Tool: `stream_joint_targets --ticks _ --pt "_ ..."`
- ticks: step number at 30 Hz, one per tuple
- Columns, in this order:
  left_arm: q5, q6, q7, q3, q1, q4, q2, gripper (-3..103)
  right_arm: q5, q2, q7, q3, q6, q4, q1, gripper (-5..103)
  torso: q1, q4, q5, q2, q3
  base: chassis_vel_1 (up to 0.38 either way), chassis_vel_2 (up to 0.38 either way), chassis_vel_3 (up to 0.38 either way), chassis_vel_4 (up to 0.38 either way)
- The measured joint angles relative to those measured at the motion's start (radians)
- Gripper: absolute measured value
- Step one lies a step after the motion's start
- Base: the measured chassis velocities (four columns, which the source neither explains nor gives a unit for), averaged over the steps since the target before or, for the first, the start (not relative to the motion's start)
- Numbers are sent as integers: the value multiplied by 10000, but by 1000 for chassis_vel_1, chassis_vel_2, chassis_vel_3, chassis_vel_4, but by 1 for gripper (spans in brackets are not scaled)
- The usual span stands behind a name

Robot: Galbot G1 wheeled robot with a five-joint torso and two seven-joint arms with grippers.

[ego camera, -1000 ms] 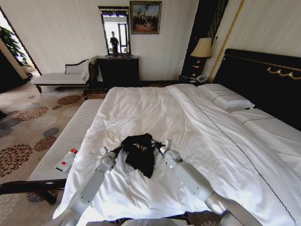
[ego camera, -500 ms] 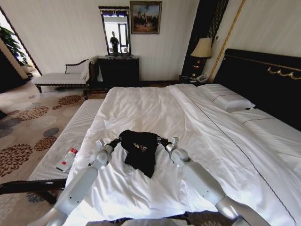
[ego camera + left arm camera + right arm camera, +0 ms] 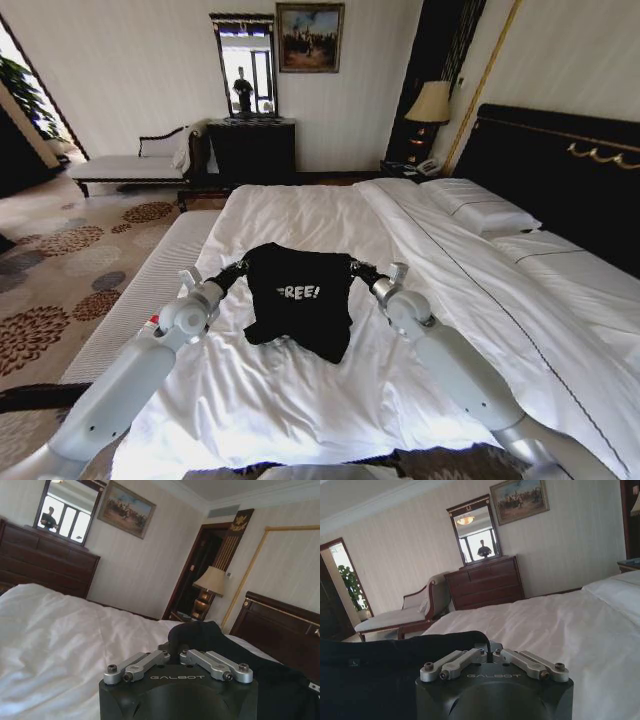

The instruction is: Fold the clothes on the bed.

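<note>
On the left side of the head view we see the narrow white bench (image 3: 140, 300) beside the bed, and on it a small white bottle with a red cap (image 3: 153, 322), mostly hidden behind our left arm. Our left pincer (image 3: 232, 272) is raised over the white bed (image 3: 300, 215) and is pinched on one shoulder of the black T-shirt (image 3: 298, 298); in the left wrist view the fingers (image 3: 172, 652) are pressed together with the black cloth (image 3: 210, 640) between them. The T-shirt hangs spread between our two pincers, above the middle of the sheet, with the white "FREE!" lettering (image 3: 297, 292) facing us, and its lower edge touches the sheet in a crumpled fold. Our right pincer (image 3: 360, 270) holds the other shoulder at about the same height; in the right wrist view it (image 3: 489, 649) is closed on the black fabric (image 3: 380, 670), which stretches away from it. Further right lie the pillows (image 3: 480, 210) before the dark headboard (image 3: 560, 170), and a lamp (image 3: 430, 103) stands near the corner.
</note>
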Motion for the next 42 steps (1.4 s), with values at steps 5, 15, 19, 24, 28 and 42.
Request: stream_joint_targets --ticks 5,15,19,24,28,42 --pt "-417 110 -85 10 -863 -477 570 3 360 -456 164 23 -113 535 898 1 0 4 -2 1 0 0 0 0 0" --pt "-2040 370 -581 268 -3500 -942 1755 3 1457 -1452 285 95 -235 1271 2792 1 1 2 -1 0 0 0 0 0 0" --pt "-2286 403 -639 206 -3691 -1198 2039 3 1808 -1651 393 163 -256 1445 3134 1 1 2 -2 0 0 0 0 0 0" --pt "-2750 403 -881 -983 -2920 -2249 3024 3 2703 -1950 717 318 -348 1981 3759 1 0 9 -3 0 0 0 0 0 0" --pt "-3046 332 -1040 -1661 -2515 -3071 3738 3 3369 -2377 994 764 -461 2702 3768 1 0 14 -5 0 -1 0 0 0 0" --pt "-4534 573 -546 -6160 341 -5015 5515 3 5787 -4695 2067 4391 -286 6410 507 1 -3 5 -3 1 -3 0 0 0 0"
